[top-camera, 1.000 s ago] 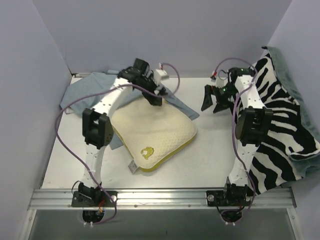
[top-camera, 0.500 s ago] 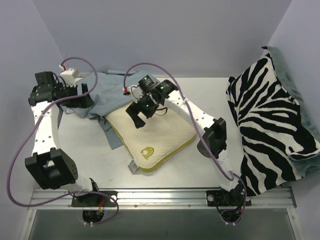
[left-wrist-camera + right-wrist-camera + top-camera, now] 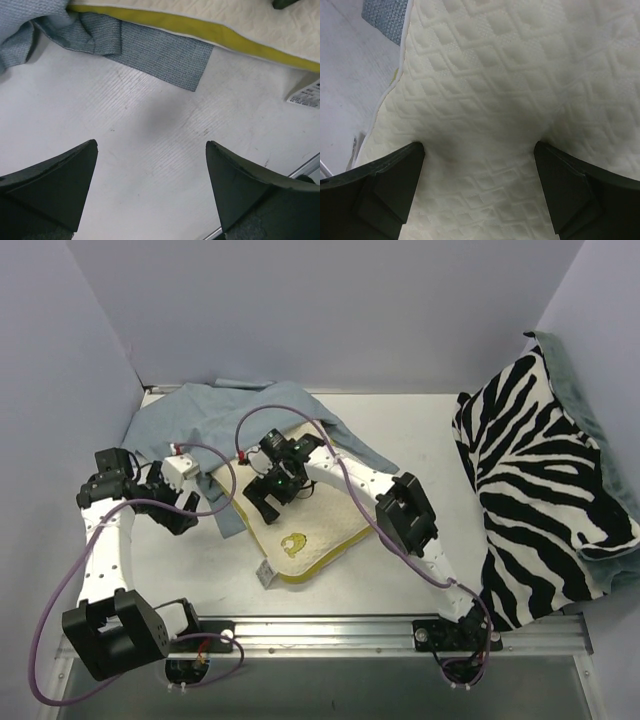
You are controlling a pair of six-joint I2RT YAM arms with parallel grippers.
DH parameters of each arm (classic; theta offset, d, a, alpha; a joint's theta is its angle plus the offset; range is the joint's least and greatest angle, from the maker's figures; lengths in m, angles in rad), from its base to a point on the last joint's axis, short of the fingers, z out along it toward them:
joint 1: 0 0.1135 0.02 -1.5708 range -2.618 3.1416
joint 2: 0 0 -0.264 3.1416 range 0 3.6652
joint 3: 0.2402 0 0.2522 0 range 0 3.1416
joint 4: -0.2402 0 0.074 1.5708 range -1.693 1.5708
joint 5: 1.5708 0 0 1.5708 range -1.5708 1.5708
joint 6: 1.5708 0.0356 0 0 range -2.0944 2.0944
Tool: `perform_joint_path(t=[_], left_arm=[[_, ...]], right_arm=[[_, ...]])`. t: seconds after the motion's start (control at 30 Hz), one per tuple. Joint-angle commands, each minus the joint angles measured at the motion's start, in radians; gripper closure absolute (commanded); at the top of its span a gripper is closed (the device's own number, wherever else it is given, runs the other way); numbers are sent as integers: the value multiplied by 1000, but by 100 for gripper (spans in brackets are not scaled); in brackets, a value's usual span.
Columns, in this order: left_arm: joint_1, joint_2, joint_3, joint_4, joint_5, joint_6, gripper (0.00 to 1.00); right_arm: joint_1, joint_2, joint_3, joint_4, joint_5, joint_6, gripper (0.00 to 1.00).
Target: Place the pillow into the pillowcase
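Note:
The cream-white pillow (image 3: pixel 325 525) lies mid-table with its yellow edge band (image 3: pixel 200 29) and white tag (image 3: pixel 306 95) toward the front. The blue-grey pillowcase (image 3: pixel 250 412) is spread behind it, draped over its far edge, and a corner (image 3: pixel 150 50) pokes out under the pillow's left side. My right gripper (image 3: pixel 264 503) is open, and both fingertips (image 3: pixel 417 150) press dents into the pillow's dimpled top (image 3: pixel 485 75). My left gripper (image 3: pixel 183 512) is open over bare table (image 3: pixel 150 130), left of the pillow, and holds nothing.
A zebra-striped cloth (image 3: pixel 540 490) with green backing is heaped against the right wall. A metal rail (image 3: pixel 330 633) runs along the front edge. Purple cables loop from both wrists over the left half of the table.
The left gripper came from the back-left corner toward the front, beside the pillow. The right gripper moved nearer and down onto the pillow top. The pillowcase now lies wider across the back.

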Motion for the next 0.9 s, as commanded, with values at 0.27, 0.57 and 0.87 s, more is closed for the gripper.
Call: perform_joint_path(t=[0.27,0.57,0.87], left_arm=[[-109,69,-189,-89,103,658,4],[-383,203,-349,564,1,462,2],[-517,438,-208,539,-7,557,12]], right_arm=[[-135,117,31,-178,-115,51,100],[-194,-106,-65,-163,-386,56,100],[-235,-143,-68,-155,-426,96,100]])
